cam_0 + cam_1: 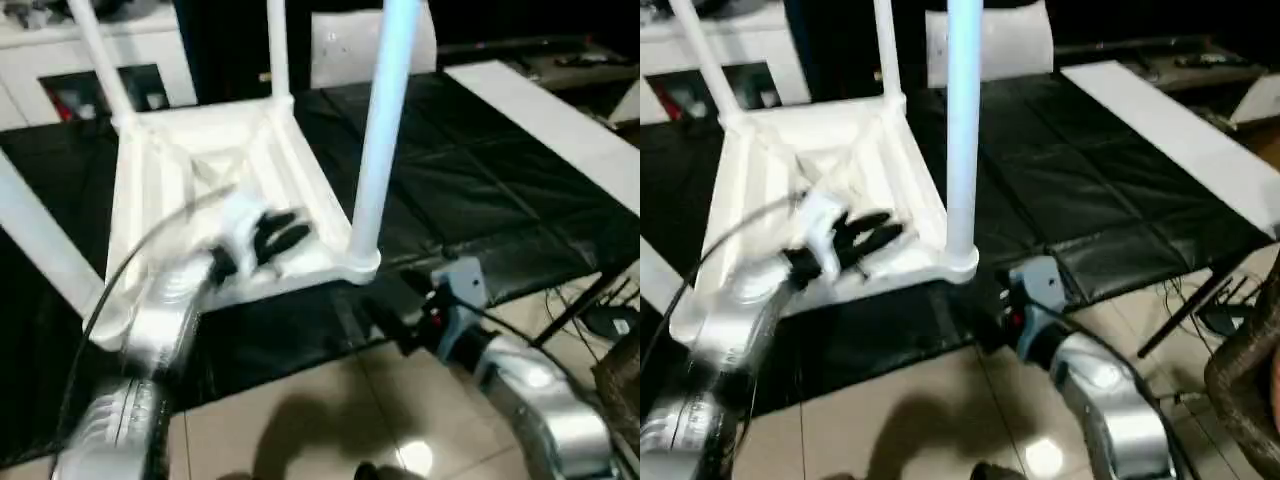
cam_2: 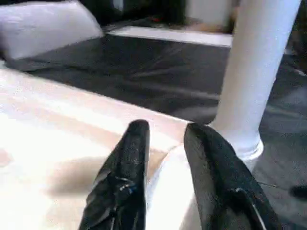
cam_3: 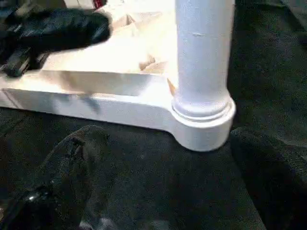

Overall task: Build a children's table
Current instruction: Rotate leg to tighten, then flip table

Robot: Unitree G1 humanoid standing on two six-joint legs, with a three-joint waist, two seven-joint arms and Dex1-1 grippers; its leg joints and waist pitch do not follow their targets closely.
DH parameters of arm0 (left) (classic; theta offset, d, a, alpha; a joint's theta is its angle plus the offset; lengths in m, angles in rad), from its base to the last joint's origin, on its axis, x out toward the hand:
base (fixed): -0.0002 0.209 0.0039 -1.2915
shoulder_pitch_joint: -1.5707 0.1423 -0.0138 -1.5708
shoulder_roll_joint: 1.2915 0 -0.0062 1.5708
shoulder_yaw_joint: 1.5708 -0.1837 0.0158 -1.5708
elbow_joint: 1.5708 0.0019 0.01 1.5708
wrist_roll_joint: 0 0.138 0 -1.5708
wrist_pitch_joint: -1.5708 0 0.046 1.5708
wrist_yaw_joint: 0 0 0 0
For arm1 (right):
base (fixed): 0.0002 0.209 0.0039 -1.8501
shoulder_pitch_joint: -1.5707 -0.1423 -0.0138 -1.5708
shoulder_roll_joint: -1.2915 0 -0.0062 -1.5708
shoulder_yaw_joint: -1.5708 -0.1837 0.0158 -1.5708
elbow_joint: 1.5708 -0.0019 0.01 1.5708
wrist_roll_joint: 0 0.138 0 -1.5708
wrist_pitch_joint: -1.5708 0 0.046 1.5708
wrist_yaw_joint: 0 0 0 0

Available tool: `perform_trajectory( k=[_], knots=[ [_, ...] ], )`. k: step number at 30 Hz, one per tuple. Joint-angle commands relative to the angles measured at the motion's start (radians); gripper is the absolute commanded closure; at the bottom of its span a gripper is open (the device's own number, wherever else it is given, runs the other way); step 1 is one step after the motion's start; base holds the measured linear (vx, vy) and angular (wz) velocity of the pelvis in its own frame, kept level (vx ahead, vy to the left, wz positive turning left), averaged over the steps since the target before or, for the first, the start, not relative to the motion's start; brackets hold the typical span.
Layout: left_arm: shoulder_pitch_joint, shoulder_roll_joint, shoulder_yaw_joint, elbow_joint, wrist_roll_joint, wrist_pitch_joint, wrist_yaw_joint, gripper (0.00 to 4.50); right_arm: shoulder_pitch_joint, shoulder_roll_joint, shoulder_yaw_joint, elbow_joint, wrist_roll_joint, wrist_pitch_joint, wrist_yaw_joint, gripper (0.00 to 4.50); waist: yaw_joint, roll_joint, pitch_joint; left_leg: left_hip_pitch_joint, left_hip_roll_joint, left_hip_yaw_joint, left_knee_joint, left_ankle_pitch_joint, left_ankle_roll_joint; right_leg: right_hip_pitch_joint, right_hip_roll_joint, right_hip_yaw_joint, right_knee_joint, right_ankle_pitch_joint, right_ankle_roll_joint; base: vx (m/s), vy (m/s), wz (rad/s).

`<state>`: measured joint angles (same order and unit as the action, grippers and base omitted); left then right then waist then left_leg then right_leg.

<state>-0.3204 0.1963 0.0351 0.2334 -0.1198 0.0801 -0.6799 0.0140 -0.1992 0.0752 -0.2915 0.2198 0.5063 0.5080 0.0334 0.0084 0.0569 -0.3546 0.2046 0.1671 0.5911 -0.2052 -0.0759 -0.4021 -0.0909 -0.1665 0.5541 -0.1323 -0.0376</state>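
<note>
Hovering over the table [image 1: 190, 170], left tool [image 1: 285, 235] (parted) empty.

Silver-armed robot with black grippers
Rounded silver forearms [image 1: 150, 330], black two-fingered left gripper [image 1: 280, 235] (a thin dark cable [image 1: 130, 265] arcs above the wrist).

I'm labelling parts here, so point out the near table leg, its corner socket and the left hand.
Leg [image 3: 204, 57]: right wrist view, mid shaft.
Socket [image 3: 204, 127]: right wrist view, its round collar.
Left hand [image 2: 165, 143]: left wrist view, midway between the fingertips.
</note>
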Motion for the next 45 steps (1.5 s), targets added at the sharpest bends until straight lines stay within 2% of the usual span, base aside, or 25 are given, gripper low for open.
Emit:
perform_trajectory(
  k=[1, 3, 4, 5, 6, 7, 8, 9, 10, 11, 12, 13, 14, 15, 16, 17, 18, 19, 20, 22, 26, 27, 29, 42, 45],
  knots=[
    [0.083, -0.036, 0.027, -0.196, 0.051, 0.045, 0.099, 3.12, -0.001, -0.008, 0.013, -0.013, -0.013, 0.005, -0.002, 0.0, -0.005, 0.023, -0.063, -0.036, 0.056, -0.082, -0.092, -0.256, 0.099, 0.088, -0.067, 0.006, -0.056, -0.37, -0.06, 0.0, 0.0, 0.0],
    [0.113, -0.046, 0.027, -0.237, 0.065, 0.053, 0.124, 3.12, -0.003, -0.011, 0.017, -0.015, -0.014, 0.01, -0.003, 0.0, -0.027, 0.048, -0.051, -0.035, 0.117, -0.164, -0.14, -0.412, 0.104, 0.093, -0.035, 0.011, 0.011, -0.248, -0.064, -0.008, -0.044, 0.47],
    [0.139, -0.064, 0.034, -0.27, 0.068, 0.092, 0.161, 3.12, -0.003, -0.014, 0.018, -0.014, -0.014, 0.009, -0.003, 0.0, -0.039, 0.042, -0.044, 0.0, 0.143, -0.212, -0.16, -0.525, 0.113, 0.054, -0.01, 0.032, 0.067, -0.232, -0.106, -0.005, -0.06, 0.58],
    [0.172, -0.092, 0.041, -0.313, 0.042, 0.148, 0.211, 3.12, -0.005, -0.017, 0.022, -0.005, -0.016, 0.0, 0.003, 0.0, -0.048, 0.026, -0.035, -0.008, 0.125, -0.227, -0.156, -0.531, 0.144, 0.051, -0.015, 0.067, 0.089, -0.233, -0.156, 0.037, -0.119, 0.74],
    [0.188, -0.106, 0.044, -0.337, 0.025, 0.179, 0.238, 3.12, -0.005, -0.019, 0.025, 0.001, -0.017, -0.005, 0.007, 0.0, -0.042, 0.019, -0.03, -0.031, 0.091, -0.206, -0.139, -0.528, 0.144, 0.062, -0.033, 0.087, 0.071, -0.253, -0.183, 0.013, -0.163, 0.76],
    [0.218, -0.128, 0.035, -0.363, 0.04, 0.195, 0.28, 3.12, -0.012, -0.021, 0.03, 0.031, -0.019, -0.026, 0.022, 0.0, -0.004, -0.032, -0.037, -0.032, -0.057, -0.1, -0.002, -0.358, 0.072, 0.049, -0.114, 0.095, -0.079, -0.651, -0.09, 0.013, -0.163, 0.76],
    [0.231, -0.127, 0.018, -0.375, 0.057, 0.193, 0.289, 3.12, -0.015, -0.024, 0.032, 0.046, -0.024, -0.039, 0.023, 0.0, 0.005, -0.053, -0.023, 0.017, -0.073, -0.066, 0.108, -0.212, 0.054, 0.007, -0.183, 0.073, -0.151, -0.892, -0.025, -0.04, -0.167, 0.6],
    [0.239, -0.127, 0.005, -0.384, 0.066, 0.196, 0.295, 3.12, -0.017, -0.025, 0.033, 0.06, -0.028, -0.048, 0.023, 0.0, 0.013, -0.04, -0.047, -0.066, -0.056, -0.07, 0.137, -0.071, 0.048, 0.081, -0.216, 0.085, -0.114, -0.908, 0.104, -0.013, -0.125, 0.4],
    [0.247, -0.129, -0.007, -0.405, 0.076, 0.211, 0.304, 3.12, -0.017, -0.025, 0.033, 0.068, -0.024, -0.054, 0.022, 0.0, 0.025, -0.058, -0.042, -0.078, -0.048, -0.067, 0.172, -0.089, 0.061, 0.063, -0.246, 0.08, -0.115, -0.871, 0.22, -0.013, -0.125, 0.4],
    [0.253, -0.131, -0.014, -0.422, 0.082, 0.222, 0.311, 3.12, -0.017, -0.025, 0.033, 0.072, -0.021, -0.057, 0.022, 0.0, 0.033, -0.059, -0.041, -0.08, -0.044, -0.07, 0.177, -0.11, 0.064, 0.069, -0.269, 0.096, -0.109, -0.83, 0.223, -0.021, -0.067, 0.51],
    [0.271, -0.148, -0.02, -0.454, 0.093, 0.26, 0.325, 3.12, -0.011, -0.025, 0.031, 0.082, -0.019, -0.066, 0.017, 0.0, 0.035, -0.057, -0.052, -0.091, -0.033, -0.091, 0.177, -0.147, 0.06, 0.101, -0.303, 0.145, -0.086, -0.708, 0.16, -0.033, -0.02, 0.55],
    [0.282, -0.152, -0.022, -0.457, 0.104, 0.241, 0.331, 3.12, -0.005, -0.034, 0.033, 0.087, -0.023, -0.076, 0.024, 0.0, 0.048, -0.047, -0.049, -0.079, -0.017, -0.1, 0.151, -0.172, 0.067, 0.119, -0.289, 0.201, -0.087, -0.632, -0.027, -0.033, -0.02, 0.55],
    [0.297, -0.156, -0.026, -0.472, 0.106, 0.243, 0.342, 3.12, 0.001, -0.047, 0.038, 0.088, -0.028, -0.09, 0.033, 0.0, 0.062, -0.026, -0.05, -0.052, 0.01, -0.103, 0.096, -0.123, 0.08, 0.123, -0.246, 0.17, -0.08, -0.469, -0.21, -0.027, 0.028, 0.29],
    [0.305, -0.157, -0.029, -0.482, 0.105, 0.247, 0.35, 3.12, 0.005, -0.053, 0.041, 0.089, -0.03, -0.098, 0.038, 0.0, 0.06, -0.025, -0.045, -0.031, 0.021, -0.096, 0.054, -0.094, 0.094, 0.11, -0.202, 0.134, -0.071, -0.402, -0.257, -0.036, 0.083, 0.17],
    [0.328, -0.149, -0.038, -0.497, 0.108, 0.242, 0.353, 3.12, 0.019, -0.065, 0.04, 0.079, -0.018, -0.107, 0.056, 0.0, 0.046, -0.005, -0.051, 0.003, 0.037, -0.083, -0.026, 0.001, 0.15, 0.083, -0.078, 0.058, -0.016, -0.308, -0.222, -0.036, 0.083, 0.17],
    [0.337, -0.143, -0.043, -0.504, 0.108, 0.243, 0.354, 2.93, 0.025, -0.067, 0.038, 0.076, -0.012, -0.111, 0.065, 0.0, 0.015, 0.018, -0.06, 0.053, 0.091, -0.103, -0.039, 0.029, 0.199, 0.032, -0.025, 0.05, 0.042, -0.209, -0.155, -0.009, 0.114, 0.15],
    [0.363, -0.147, -0.038, -0.521, 0.085, 0.239, 0.352, 2.93, 0.04, -0.073, 0.034, 0.061, 0.001, -0.117, 0.081, 0.0, 0.014, 0.02, -0.054, 0.047, 0.099, -0.1, -0.043, -0.017, 0.199, 0.031, -0.03, 0.062, 0.041, -0.184, -0.141, 0.001, 0.103, 0.16],
    [0.378, -0.152, -0.032, -0.532, 0.066, 0.24, 0.351, 2.93, 0.048, -0.077, 0.032, 0.053, 0.006, -0.122, 0.09, 0.0, 0.013, 0.012, -0.044, 0.034, 0.092, -0.082, -0.052, -0.168, 0.142, 0.041, -0.043, 0.091, 0.014, -0.175, -0.139, 0.001, 0.103, 0.16],
    [0.394, -0.151, -0.033, -0.543, 0.066, 0.238, 0.355, 2.83, 0.056, -0.083, 0.031, 0.047, 0.007, -0.126, 0.095, 0.0, 0.006, -0.004, -0.036, 0.035, 0.067, -0.062, -0.06, -0.333, 0.06, 0.048, -0.057, 0.111, -0.012, -0.255, -0.141, -0.027, 0.077, 0.2],
    [0.445, -0.133, -0.046, -0.588, 0.078, 0.266, 0.343, 2.65, 0.061, -0.104, 0.025, 0.017, 0.022, -0.113, 0.113, 0.0, -0.003, -0.014, -0.032, 0.039, 0.04, -0.049, -0.057, -0.457, 0.004, 0.047, -0.068, 0.125, -0.036, -0.447, -0.115, -0.039, 0.053, 0.17],
    [0.502, -0.154, -0.023, -0.639, 0.082, 0.304, 0.391, 2.37, 0.053, -0.108, 0.01, -0.017, 0.063, -0.105, 0.126, 0.0, -0.029, -0.02, -0.021, 0.02, 0.025, -0.057, -0.056, -0.468, 0.014, 0.046, -0.079, 0.125, -0.071, -0.693, -0.007, 0.0, 0.0, 0.0],
    [0.508, -0.152, -0.016, -0.64, 0.092, 0.299, 0.406, 2.37, 0.049, -0.107, 0.015, -0.015, 0.057, -0.11, 0.124, 0.0, -0.03, 0.004, -0.021, 0.021, 0.022, -0.061, -0.055, -0.473, 0.011, 0.045, -0.079, 0.123, -0.07, -0.696, -0.004, 0.0, 0.0, 0.0],
    [0.505, -0.158, 0.019, -0.629, 0.118, 0.271, 0.471, 2.37, 0.039, -0.099, 0.022, -0.018, 0.05, -0.117, 0.118, 0.0, -0.046, -0.005, -0.023, 0.017, 0.019, -0.063, -0.054, -0.48, 0.016, 0.045, -0.072, 0.117, -0.078, -0.702, 0.012, 0.0, 0.0, 0.0],
    [0.461, -0.163, 0.076, -0.591, 0.136, 0.212, 0.573, 2.37, 0.003, -0.059, 0.06, -0.016, 0.066, -0.117, 0.097, 0.0, -0.046, 0.0, -0.052, -0.001, 0.033, -0.053, -0.048, -0.153, 0.092, 0.066, -0.069, 0.141, -0.024, -0.214, -0.172, 0.025, -0.002, 0.02],
    [0.431, -0.148, 0.092, -0.552, 0.131, 0.197, 0.577, 2.37, -0.014, -0.048, 0.068, -0.005, 0.065, -0.121, 0.089, 0.0, -0.035, -0.001, -0.073, -0.004, 0.026, -0.052, -0.024, 0.104, 0.167, 0.071, -0.067, 0.138, 0.013, 0.08, -0.227, 0.041, -0.003, 0.01]
  ],
)
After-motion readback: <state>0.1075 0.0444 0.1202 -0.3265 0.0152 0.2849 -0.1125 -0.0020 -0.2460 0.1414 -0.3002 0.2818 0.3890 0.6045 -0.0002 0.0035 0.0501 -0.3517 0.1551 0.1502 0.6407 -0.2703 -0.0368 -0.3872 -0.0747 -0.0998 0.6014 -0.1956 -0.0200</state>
